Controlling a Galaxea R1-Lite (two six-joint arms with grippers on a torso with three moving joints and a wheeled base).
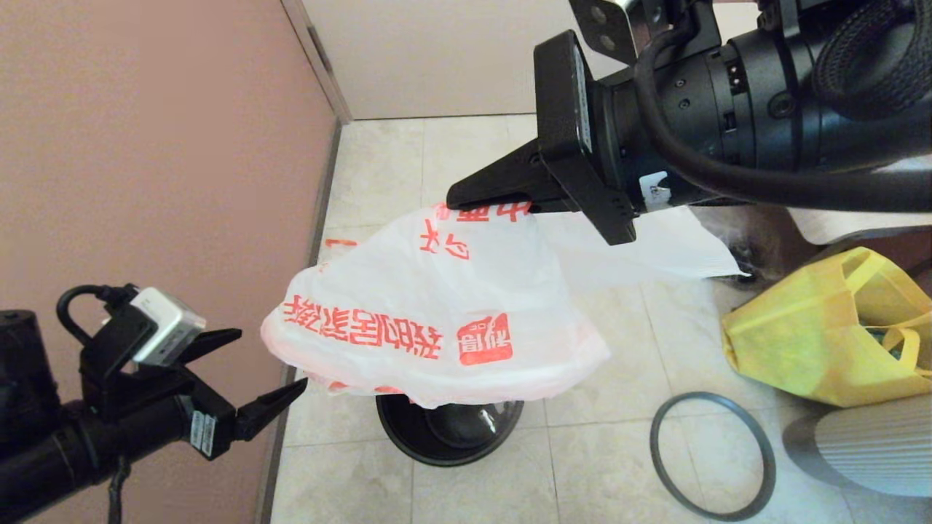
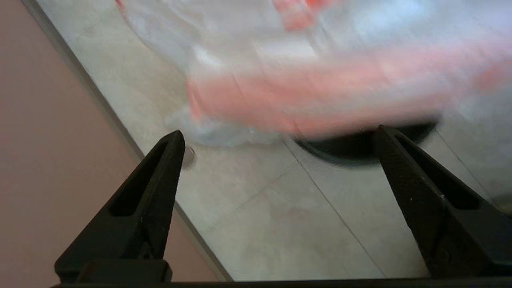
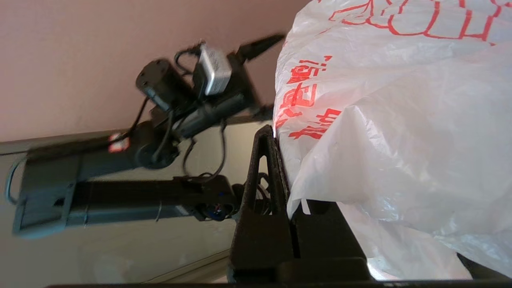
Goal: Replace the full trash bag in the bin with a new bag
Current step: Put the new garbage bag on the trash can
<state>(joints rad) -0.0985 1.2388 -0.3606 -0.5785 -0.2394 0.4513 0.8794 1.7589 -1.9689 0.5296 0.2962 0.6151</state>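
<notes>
New bag [image 1: 437, 313], large red characters, clamped in right gripper [image 1: 466, 195] jaws above bin [image 1: 448, 433]; left gripper [image 1: 273, 371] jaws wide apart, empty.

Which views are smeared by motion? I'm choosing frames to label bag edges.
Left wrist view: the new bag is a pink-white smear, while the left gripper fingers stay crisp. Right wrist view: the bag is sharp, the left arm behind it slightly smeared. Head view: sharp throughout, the bin included.
</notes>
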